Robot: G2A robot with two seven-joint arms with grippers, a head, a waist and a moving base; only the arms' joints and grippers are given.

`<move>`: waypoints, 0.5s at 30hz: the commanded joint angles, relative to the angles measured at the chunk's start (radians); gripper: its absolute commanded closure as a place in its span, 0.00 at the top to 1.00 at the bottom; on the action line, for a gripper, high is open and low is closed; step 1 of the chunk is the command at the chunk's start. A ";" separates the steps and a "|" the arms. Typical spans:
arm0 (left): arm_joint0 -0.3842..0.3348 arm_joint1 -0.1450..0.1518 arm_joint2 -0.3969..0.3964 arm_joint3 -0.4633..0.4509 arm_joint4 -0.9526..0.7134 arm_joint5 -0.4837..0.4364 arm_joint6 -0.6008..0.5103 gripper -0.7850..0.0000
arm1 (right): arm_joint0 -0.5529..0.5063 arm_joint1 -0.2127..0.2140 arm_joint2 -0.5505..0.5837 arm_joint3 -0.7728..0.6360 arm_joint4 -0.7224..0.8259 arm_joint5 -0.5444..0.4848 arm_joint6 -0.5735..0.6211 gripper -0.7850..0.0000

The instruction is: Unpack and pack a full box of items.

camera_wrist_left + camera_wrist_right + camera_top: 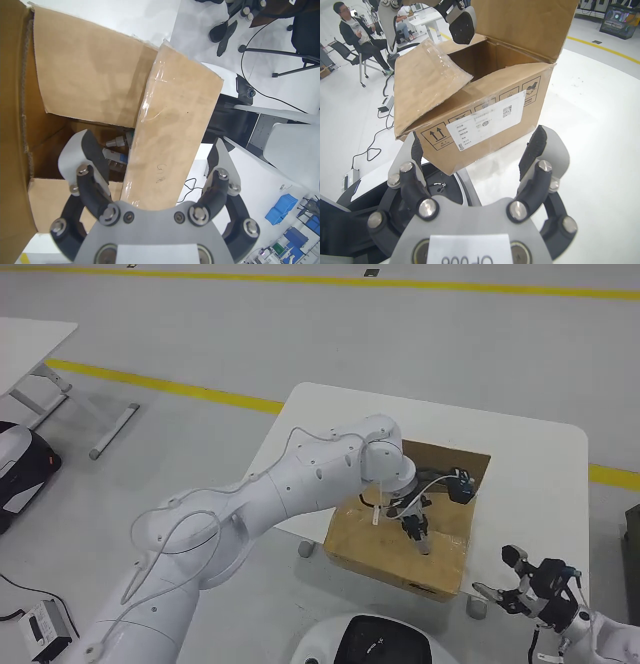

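Box (pixel 545 100) sits on the table (pixel 540 464) with its top open and small bottles (pixel 116 142) at the bottom. Its taped flap (pixel 170 105) looks light, bendy and slick with tape, so it is probably best pinched near the edge. The left gripper (pixel 156 160) straddles that flap with its fingers spread. The right gripper (pixel 477 142) hovers beside the box — also spread, and empty.

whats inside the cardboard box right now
Deep inside the brown cardboard box lie a small grey-capped bottle and a white tube with a blue end. The taped cardboard flap covers the rest.
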 commanded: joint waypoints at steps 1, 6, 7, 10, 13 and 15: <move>-0.005 -0.001 0.014 0.009 -0.010 0.008 -0.007 1.00 | -0.009 0.000 -0.008 0.008 -0.030 0.004 -0.029 1.00; -0.025 -0.008 0.033 0.011 -0.033 0.016 -0.015 1.00 | -0.068 0.010 0.008 -0.004 -0.102 -0.009 -0.093 1.00; -0.027 -0.008 0.035 0.009 -0.035 0.010 -0.010 1.00 | -0.084 0.013 0.020 -0.008 -0.109 -0.015 -0.106 1.00; -0.026 -0.009 0.035 0.009 -0.033 0.003 -0.002 1.00 | -0.125 0.022 0.047 -0.029 -0.134 -0.032 -0.122 0.49; -0.023 -0.011 0.035 0.009 -0.033 -0.004 0.005 1.00 | -0.157 0.028 0.060 -0.058 -0.134 -0.061 -0.142 0.00; -0.020 -0.011 0.035 0.008 -0.030 -0.007 0.007 1.00 | -0.176 0.033 0.057 -0.085 -0.149 -0.061 -0.142 0.00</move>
